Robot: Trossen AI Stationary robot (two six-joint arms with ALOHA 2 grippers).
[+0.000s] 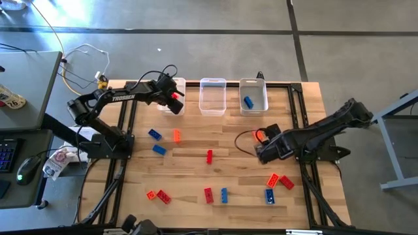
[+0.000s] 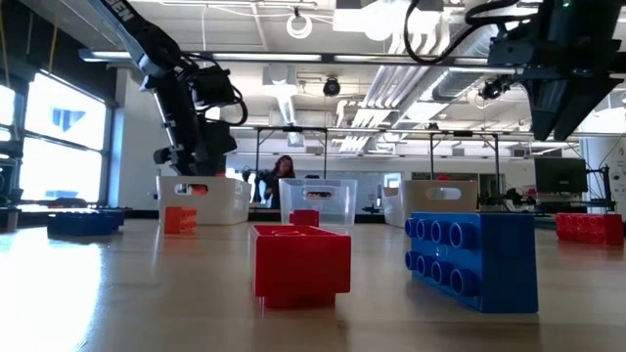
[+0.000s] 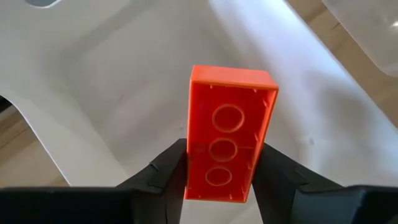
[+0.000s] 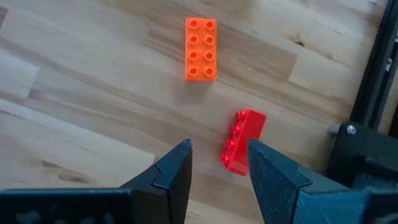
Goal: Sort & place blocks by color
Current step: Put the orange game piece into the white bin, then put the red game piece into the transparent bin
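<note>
My left gripper (image 1: 175, 98) reaches down into the left white bin (image 1: 181, 83) and is shut on an orange-red block (image 3: 229, 134). My right gripper (image 4: 219, 155) stands open above the table's right half, with nothing between its fingers. Just past its fingertips a red block (image 4: 242, 140) lies on its side and an orange block (image 4: 200, 48) lies flat, studs up. A blue block (image 1: 248, 102) lies in the right bin (image 1: 253, 83). Several more blocks lie on the table, among them an orange one (image 1: 176, 135) and a red one (image 1: 209, 155). My left gripper pinches the block's two long sides (image 3: 193, 174) between its two fingers, near one end. The fingers slant down from above and lie across the block. The block sticks out beyond the fingertips over the bin's floor, its hollow underside toward the wrist camera.
The middle bin (image 1: 213, 96) stands between the other two at the table's far edge. Blue blocks (image 1: 155, 134) lie left of centre. Red, orange and blue blocks (image 1: 224, 194) are strung along the near edge. Black frame rails (image 1: 304, 170) run along the table's sides.
</note>
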